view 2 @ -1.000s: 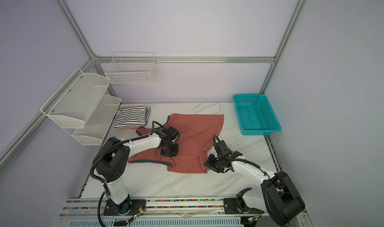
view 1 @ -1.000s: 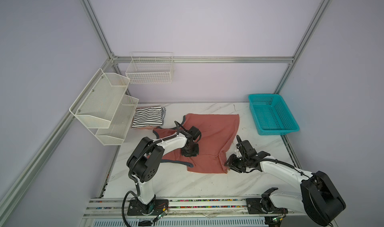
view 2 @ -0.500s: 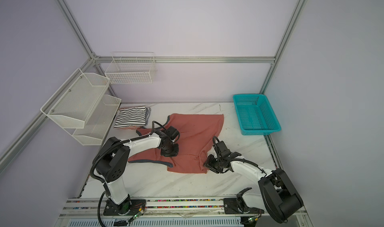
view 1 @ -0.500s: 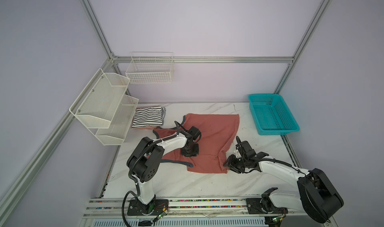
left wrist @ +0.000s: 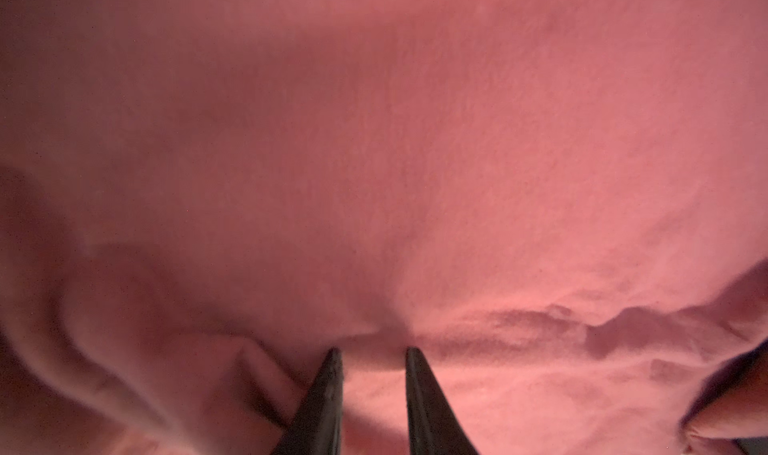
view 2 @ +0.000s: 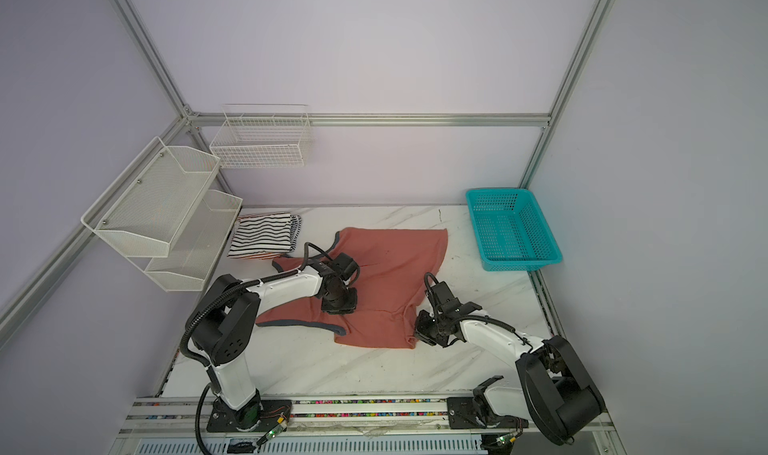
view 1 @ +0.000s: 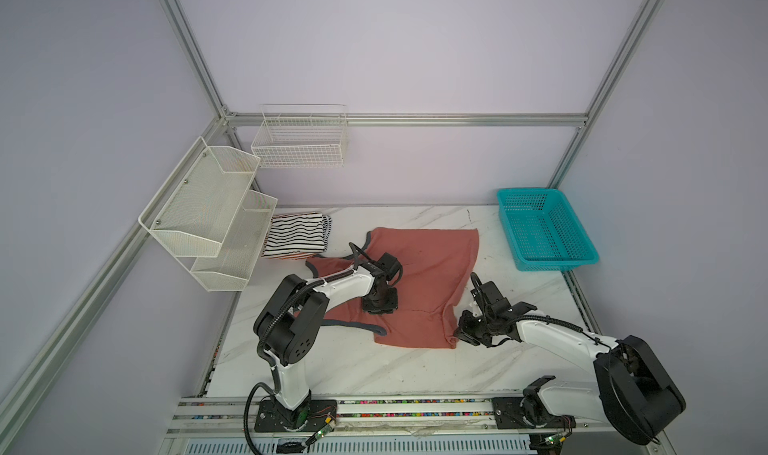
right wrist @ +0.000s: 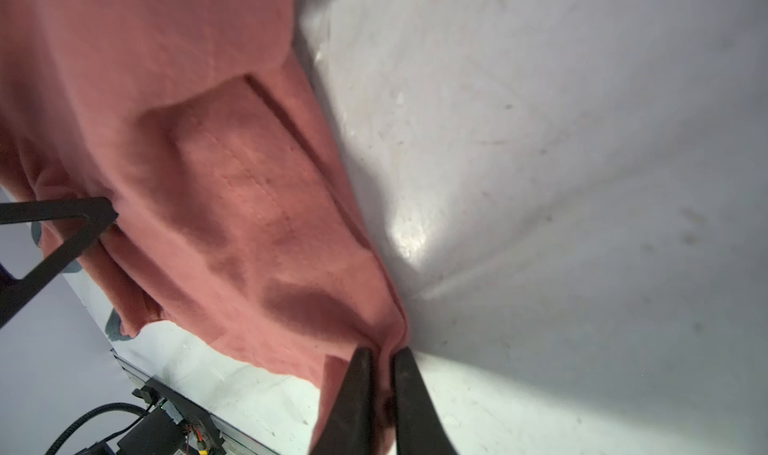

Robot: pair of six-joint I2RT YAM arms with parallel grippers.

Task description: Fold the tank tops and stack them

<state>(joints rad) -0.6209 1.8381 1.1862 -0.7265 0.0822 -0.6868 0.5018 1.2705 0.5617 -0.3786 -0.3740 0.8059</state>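
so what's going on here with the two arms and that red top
Two robot arms are folding a salmon-red tank top spread on the table. The left gripper presses down on the middle of it, jaws a little apart. The right gripper is shut on the top's near corner on its own side, low at the table. A folded striped stack lies at the back left.

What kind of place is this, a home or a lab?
Most likely a robotics lab cell: a left arm and right arm bolted to a front rail, an aluminium frame around plain walls, and a salmon tank top laid on the marble-look table.
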